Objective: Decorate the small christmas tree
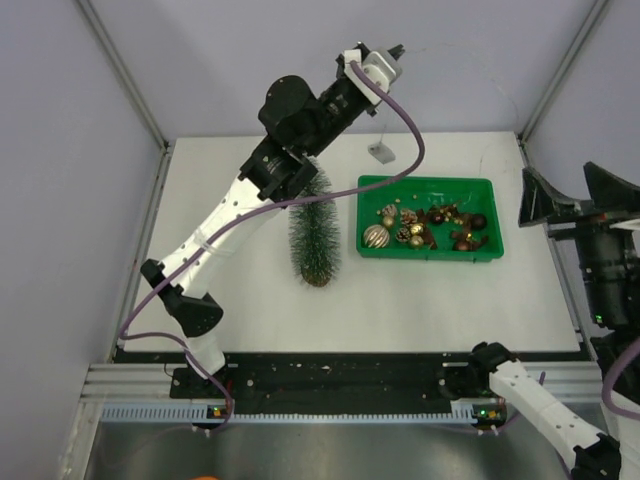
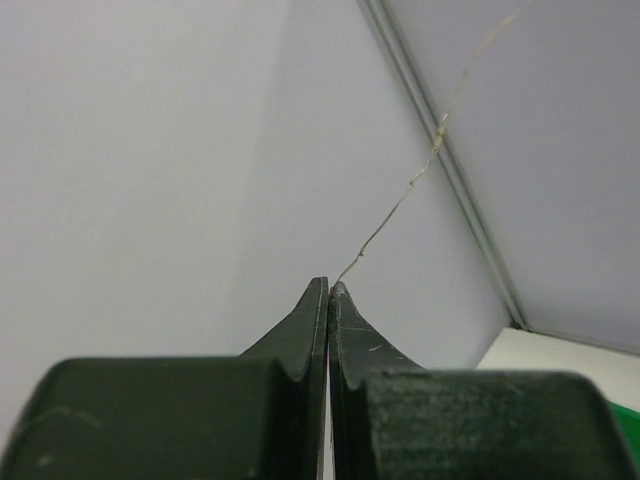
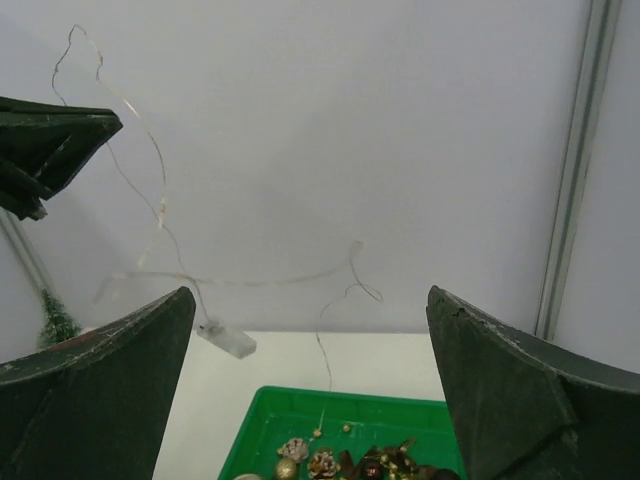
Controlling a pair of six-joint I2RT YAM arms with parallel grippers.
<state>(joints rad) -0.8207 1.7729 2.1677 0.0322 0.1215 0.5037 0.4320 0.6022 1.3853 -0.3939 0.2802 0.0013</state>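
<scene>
Left gripper (image 2: 330,285) pinching wire (image 2: 400,205), raised — tree (image 1: 315,235) well apart; right gripper (image 3: 310,295) wide.

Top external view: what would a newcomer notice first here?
The left gripper, raised high at the far side of the table, is shut on a thin wire that runs down to a small box. Below stand the bare small christmas tree and, to its right, a green tray of ornaments.

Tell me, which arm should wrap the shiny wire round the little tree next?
Left. The left gripper is shut on the thin wire, raised well apart from the small christmas tree. The right gripper hangs open and empty to the right, beyond the green tray.
</scene>
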